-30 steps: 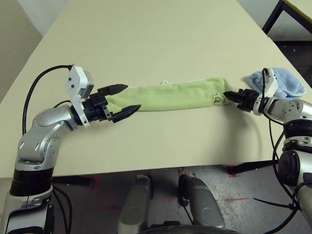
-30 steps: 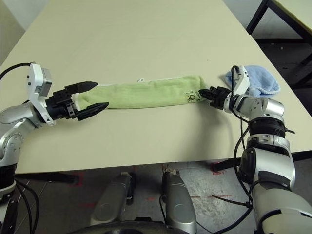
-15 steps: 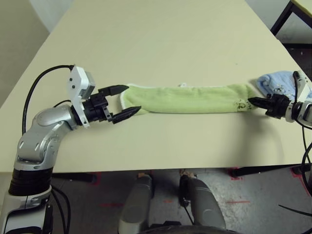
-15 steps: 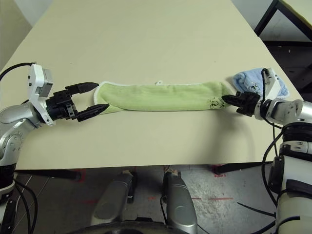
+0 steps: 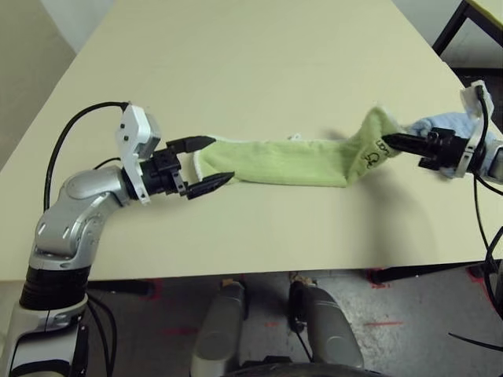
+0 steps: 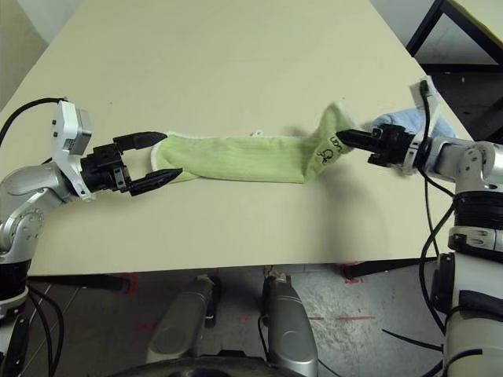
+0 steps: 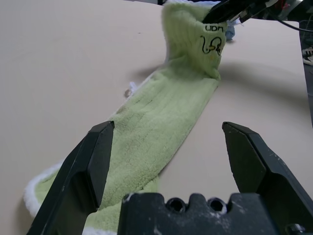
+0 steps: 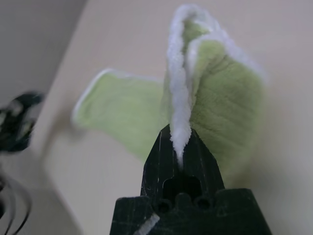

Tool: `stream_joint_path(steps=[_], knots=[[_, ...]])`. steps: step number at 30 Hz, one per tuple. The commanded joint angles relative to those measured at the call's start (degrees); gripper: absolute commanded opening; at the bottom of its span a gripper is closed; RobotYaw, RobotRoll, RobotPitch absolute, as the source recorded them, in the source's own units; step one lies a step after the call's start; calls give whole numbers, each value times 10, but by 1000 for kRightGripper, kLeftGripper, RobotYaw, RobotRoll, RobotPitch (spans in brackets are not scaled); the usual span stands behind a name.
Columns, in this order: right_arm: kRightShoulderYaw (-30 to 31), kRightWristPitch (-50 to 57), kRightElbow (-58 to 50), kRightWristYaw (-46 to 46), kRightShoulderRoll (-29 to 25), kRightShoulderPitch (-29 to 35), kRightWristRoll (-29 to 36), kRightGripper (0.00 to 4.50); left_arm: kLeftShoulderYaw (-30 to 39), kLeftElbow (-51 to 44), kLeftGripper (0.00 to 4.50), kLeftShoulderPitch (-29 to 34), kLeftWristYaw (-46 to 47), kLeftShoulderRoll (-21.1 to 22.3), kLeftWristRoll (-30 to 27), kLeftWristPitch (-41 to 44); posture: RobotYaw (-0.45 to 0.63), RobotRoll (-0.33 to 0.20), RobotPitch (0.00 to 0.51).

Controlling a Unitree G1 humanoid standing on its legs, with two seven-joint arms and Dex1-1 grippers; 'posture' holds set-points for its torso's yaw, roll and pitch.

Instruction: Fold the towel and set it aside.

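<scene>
Step in hand: the second fold of the towel [image 5: 275,161] is judged to be under way; the towel is already folded lengthwise into a long narrow band, and one end is raised for carrying over to the other.
Towel: it is laid across the near middle of the counter [image 5: 259,71], most of its length flat; the end bearing the small dark embroidered motif [image 5: 369,157] is lifted clear of the surface and bent upward.
Right gripper [image 5: 387,141]: it is clamped tight on the white stitched edging of the raised end, as the right wrist view makes plain, with the edging pinched between the two black fingers.
Left gripper [image 5: 208,161]: its jaws are spread wide, one finger to each side of the towel's flat end, nothing being held; the cloth between them lies on the counter.
Next move: the raised end would need to be carried across toward the left gripper and lowered so that the edges meet; the flat end would probably need to be pinned or gripped first, so that the band is not dragged along.
Other things: a light blue folded towel [image 5: 444,126] is seen just behind the right gripper, near the counter's right edge.
Obstacles: nothing is seen between the two ends; the blue towel is judged close enough to be snagged if the right arm swings back.
</scene>
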Motion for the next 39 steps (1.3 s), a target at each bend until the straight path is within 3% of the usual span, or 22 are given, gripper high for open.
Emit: stream_joint_path(steps=[1,10,15,16,20,26,33,38,39], knots=[[41,8,-28,3,22,-10,8,36,-9,4,4500,-1,-4,-2,5,-6,138,0,157],[116,-56,38,-36,110,-47,-47,36,-4,-12,4500,12,10,-6,4,-3,172,0,157],[119,-101,79,-59,145,-63,-71,36,-2,-17,4500,17,19,-5,3,-2,193,0,156],[118,-107,83,-60,150,-65,-73,606,-2,-18,4500,18,21,-6,3,-1,193,0,156],[107,-144,63,-2,160,-56,-46,1962,-4,-19,4500,17,26,-6,3,0,197,0,150],[99,-134,61,74,129,-51,-15,4325,-12,-14,4500,12,28,-12,7,-3,189,0,146],[32,-190,143,60,96,-104,-16,4481,-27,4,4500,-28,44,-33,7,11,175,0,140],[21,-306,203,37,70,-117,-68,4481,-47,29,4500,-104,89,-82,10,41,167,0,138],[30,-339,215,34,63,-114,-88,4498,-53,34,4321,-121,97,-94,10,48,164,0,138]])
